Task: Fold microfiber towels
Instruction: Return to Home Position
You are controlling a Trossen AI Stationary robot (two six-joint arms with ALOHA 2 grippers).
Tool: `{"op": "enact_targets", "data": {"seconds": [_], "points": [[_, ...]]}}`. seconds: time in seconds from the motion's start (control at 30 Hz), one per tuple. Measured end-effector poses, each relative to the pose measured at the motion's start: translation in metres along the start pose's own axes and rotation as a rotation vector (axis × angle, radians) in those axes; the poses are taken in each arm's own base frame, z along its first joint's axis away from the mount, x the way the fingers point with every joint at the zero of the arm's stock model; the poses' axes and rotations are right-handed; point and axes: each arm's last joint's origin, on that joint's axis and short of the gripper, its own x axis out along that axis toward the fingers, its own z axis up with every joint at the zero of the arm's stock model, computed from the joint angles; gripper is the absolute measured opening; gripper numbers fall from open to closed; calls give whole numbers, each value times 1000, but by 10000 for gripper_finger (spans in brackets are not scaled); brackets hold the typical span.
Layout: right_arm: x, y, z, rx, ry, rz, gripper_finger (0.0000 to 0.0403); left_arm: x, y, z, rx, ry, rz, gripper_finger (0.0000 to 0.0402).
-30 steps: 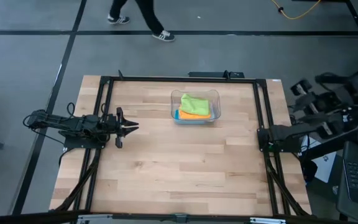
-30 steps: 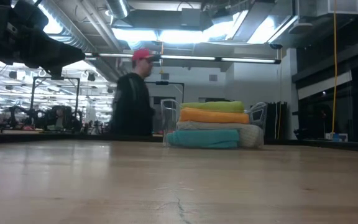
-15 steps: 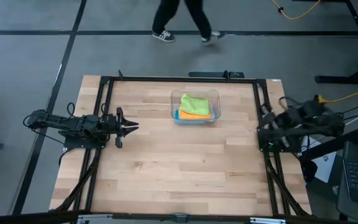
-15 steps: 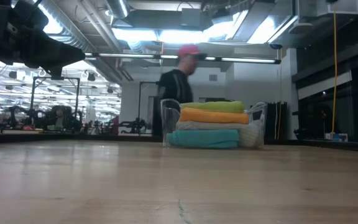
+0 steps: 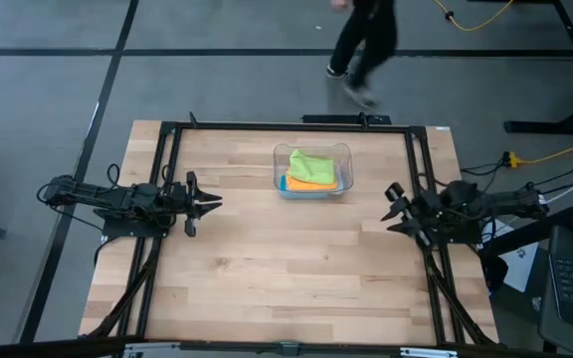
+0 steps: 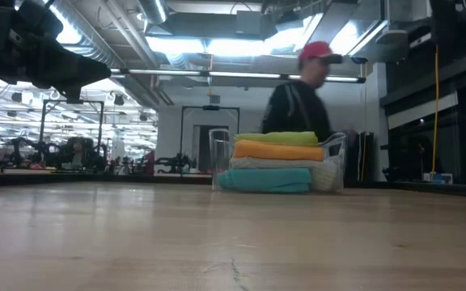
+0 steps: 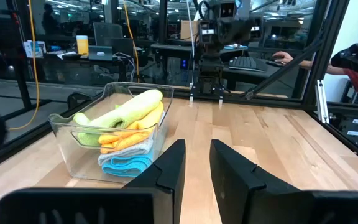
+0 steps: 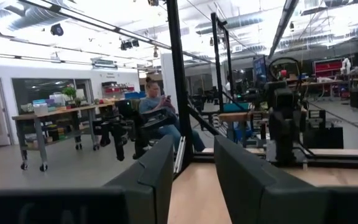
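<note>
Right claw (image 5: 390,207) swung in, apart; left claw (image 5: 212,202) apart. Soft towels (image 5: 311,167) stacked, clear bin (image 5: 345,152).

From above you get only a sliver of the blue towel (image 5: 284,183) beneath the orange towel (image 5: 312,180); the top edge cuts off the person (image 5: 364,45); at table level the bin (image 6: 219,153) hides that blurred person's lower body.
</note>
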Motion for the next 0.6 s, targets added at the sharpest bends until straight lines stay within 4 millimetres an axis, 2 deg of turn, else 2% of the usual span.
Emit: {"op": "enact_targets", "data": {"seconds": [0.2, 0.6], "points": [[-2, -3, -15, 11, 35, -7, 120, 0, 0, 0, 0, 0, 0, 66], [-2, -3, -18, -9, 62, -12, 120, 0, 0, 0, 0, 0, 0, 66]]}}
